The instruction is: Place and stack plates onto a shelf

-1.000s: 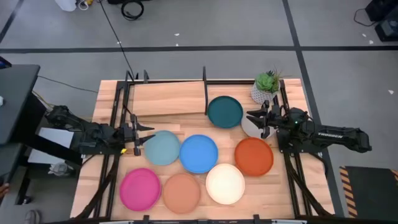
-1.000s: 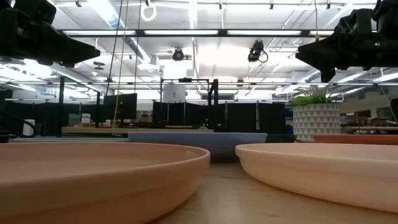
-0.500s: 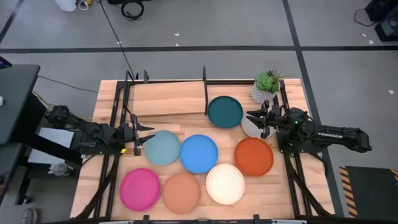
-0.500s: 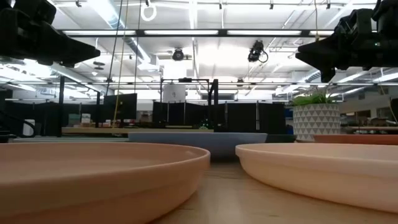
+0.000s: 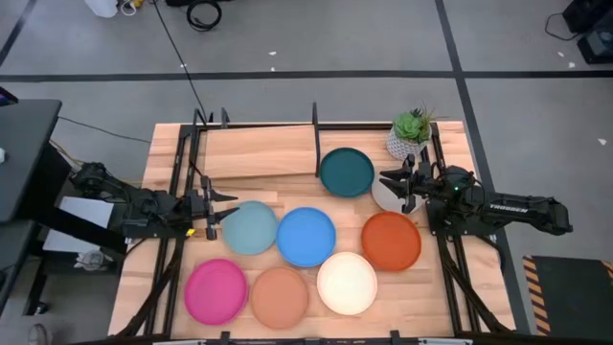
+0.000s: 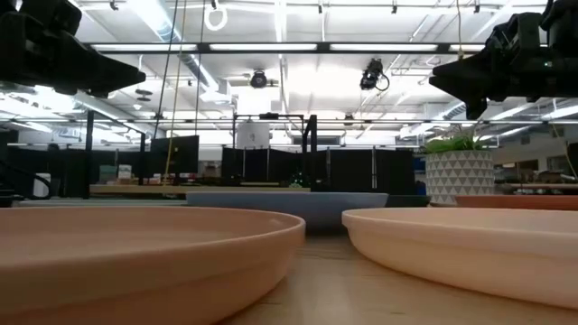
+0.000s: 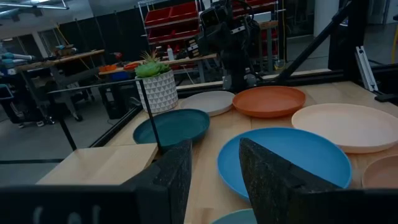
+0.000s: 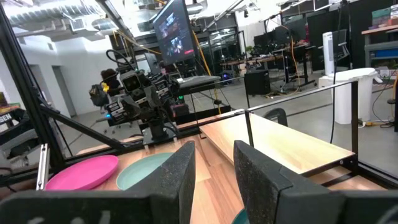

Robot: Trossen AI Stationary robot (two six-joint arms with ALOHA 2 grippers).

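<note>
The left gripper [image 5: 216, 213] hovers at the left edge of the light wood tabletop [image 5: 450, 297], fingers parted with a clear gap and nothing held. Just in front of its tips lies the round pale blue-green plate [image 5: 249, 228], and the bright blue plate [image 5: 306, 236] touches that one's far side. Nearer the table's front edge sit the magenta plate [image 5: 215, 291], the tan plate [image 5: 280, 296] and the cream plate [image 5: 347, 283]. Behind the left gripper stands the light wood plank shelf with thin black rods [image 5: 259, 150], bare of plates. The dark teal plate [image 5: 346, 172] lies just beside the shelf's end. The right gripper [image 5: 395, 186], fingers apart and empty, hangs over the grey plate [image 5: 385, 196], with the orange-red plate [image 5: 391, 241] just beside it and the white pot with a green plant [image 5: 409, 134] behind.
</note>
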